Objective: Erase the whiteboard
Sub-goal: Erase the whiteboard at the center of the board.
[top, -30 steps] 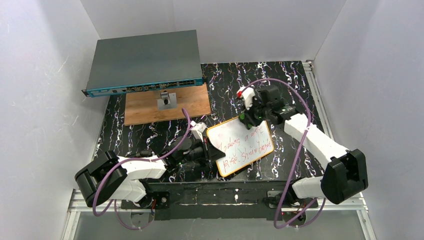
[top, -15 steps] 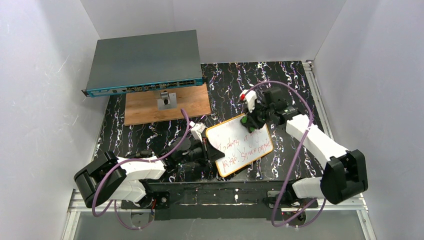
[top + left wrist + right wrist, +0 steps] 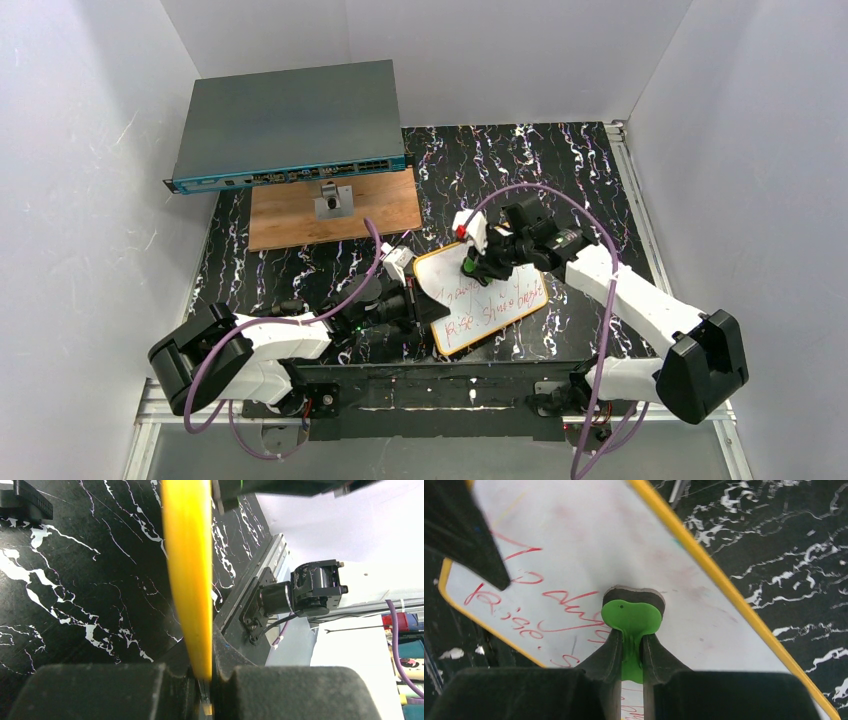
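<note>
Yellow-framed white whiteboard (image 3: 495, 305) (red writing), green eraser (image 3: 631, 617), black white-veined marble-look table (image 3: 560, 160)

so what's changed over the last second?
The right gripper, shut on the green eraser, swept toward the near side of the whiteboard. Much of the upper line of red writing is still there. The left gripper stayed clamped on the board's edge. The lower line, network switch and wooden board are unchanged.

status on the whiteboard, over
Left gripper shut on whiteboard edge. Right gripper shut on green eraser, pad on the board. Far part wiped, red writing left nearer the arms. Nothing in the way.
</note>
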`<state>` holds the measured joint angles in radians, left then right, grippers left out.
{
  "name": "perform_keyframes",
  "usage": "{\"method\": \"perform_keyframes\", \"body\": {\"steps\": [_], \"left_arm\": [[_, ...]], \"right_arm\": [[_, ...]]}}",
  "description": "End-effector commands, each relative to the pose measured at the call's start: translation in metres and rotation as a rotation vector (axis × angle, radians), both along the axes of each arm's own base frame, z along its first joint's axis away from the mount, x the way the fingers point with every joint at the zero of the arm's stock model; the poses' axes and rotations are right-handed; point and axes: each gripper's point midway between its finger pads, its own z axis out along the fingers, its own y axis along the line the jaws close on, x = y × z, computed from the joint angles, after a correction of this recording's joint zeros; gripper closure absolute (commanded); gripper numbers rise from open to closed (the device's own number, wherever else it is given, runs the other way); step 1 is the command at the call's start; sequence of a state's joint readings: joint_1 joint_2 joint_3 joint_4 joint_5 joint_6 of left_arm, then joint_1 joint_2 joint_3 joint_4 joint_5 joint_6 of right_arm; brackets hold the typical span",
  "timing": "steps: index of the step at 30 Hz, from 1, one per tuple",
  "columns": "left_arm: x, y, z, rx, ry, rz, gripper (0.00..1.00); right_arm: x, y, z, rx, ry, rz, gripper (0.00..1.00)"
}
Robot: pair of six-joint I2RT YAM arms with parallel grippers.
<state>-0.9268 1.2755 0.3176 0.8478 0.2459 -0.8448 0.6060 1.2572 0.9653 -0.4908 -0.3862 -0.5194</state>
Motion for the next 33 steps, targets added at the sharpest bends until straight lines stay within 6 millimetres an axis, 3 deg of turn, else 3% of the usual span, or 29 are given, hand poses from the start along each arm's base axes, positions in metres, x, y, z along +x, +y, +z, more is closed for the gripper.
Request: {"method": "perform_keyframes", "body": {"steps": [1, 5, 11, 13, 17, 21, 25, 27, 30, 33], "left_arm": [[-0.010, -0.016, 0.057, -0.172, -0.177, -0.097, 1.00], [-0.009, -0.012, 0.057, -0.167, -0.181, -0.084, 1.00], [-0.009, -0.013, 0.058, -0.171, -0.182, -0.087, 1.00], [-0.009, -0.013, 0.058, -0.172, -0.180, -0.089, 1.00], [-0.009, -0.014, 0.058, -0.173, -0.178, -0.087, 1.00], [-0.008, -0.014, 0.057, -0.172, -0.176, -0.084, 1.00], [-0.007, -0.013, 0.056, -0.167, -0.174, -0.076, 1.00], [-0.007, -0.013, 0.055, -0.164, -0.172, -0.076, 1.00], [-0.007, -0.014, 0.054, -0.163, -0.171, -0.079, 1.00], [-0.007, -0.015, 0.054, -0.164, -0.171, -0.084, 1.00]], "right_arm": [[-0.034, -0.008, -0.020, -0.140, -0.023, 0.190, 0.99], [-0.026, -0.019, -0.030, -0.204, -0.086, 0.149, 0.99], [0.036, -0.044, -0.015, -0.243, -0.232, -0.177, 0.99], [0.047, -0.046, -0.006, -0.237, -0.250, -0.229, 0.99], [0.031, -0.023, 0.000, -0.169, -0.171, -0.136, 0.99], [-0.008, 0.002, -0.006, -0.151, -0.120, 0.053, 0.99], [-0.038, 0.003, -0.020, -0.171, -0.097, 0.175, 0.99], [-0.034, -0.003, -0.026, -0.195, -0.126, 0.154, 0.99], [-0.009, -0.019, -0.030, -0.243, -0.208, 0.032, 0.99], [0.021, -0.032, -0.016, -0.230, -0.247, -0.120, 0.99]]}}
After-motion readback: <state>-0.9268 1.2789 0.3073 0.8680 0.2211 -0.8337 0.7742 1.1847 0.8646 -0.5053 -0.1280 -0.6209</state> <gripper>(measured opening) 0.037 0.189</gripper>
